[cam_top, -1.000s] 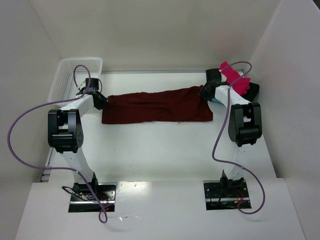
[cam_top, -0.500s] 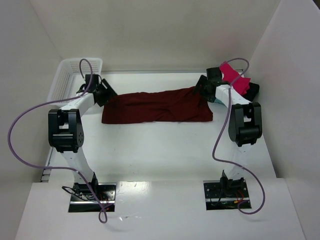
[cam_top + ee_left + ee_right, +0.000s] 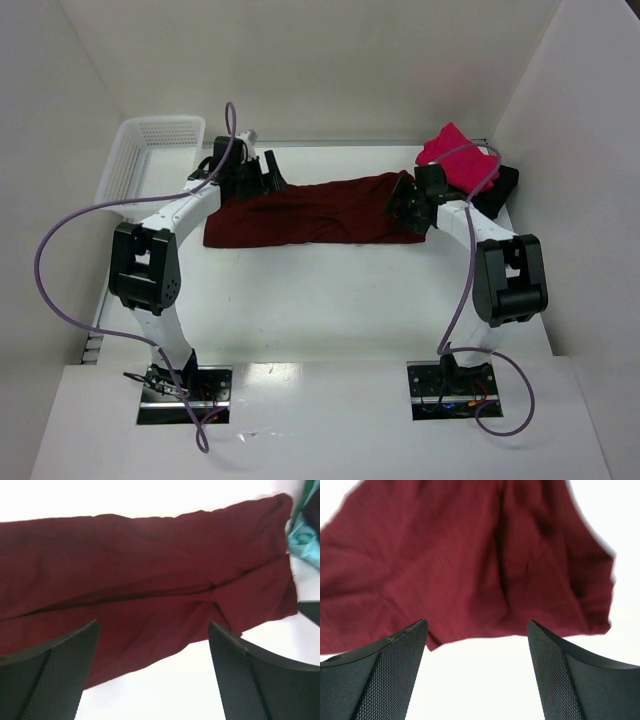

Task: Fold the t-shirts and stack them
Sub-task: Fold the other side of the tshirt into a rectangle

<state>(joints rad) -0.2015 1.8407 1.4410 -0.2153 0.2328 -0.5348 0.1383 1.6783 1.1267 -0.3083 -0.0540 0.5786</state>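
Both arms are leaving the ends of the maroon t-shirt [image 3: 310,212]. The left gripper [image 3: 268,172] is swinging right along its far edge, and the right gripper [image 3: 403,200] is sliding in over its right end. Both are hanging spread and empty, so the long fold seems released and a crosswise fold is probably next. The shirt is lying as a wrinkled band across the table [image 3: 320,300], towards its far side, near the pink-red shirt [image 3: 455,158] at far right.
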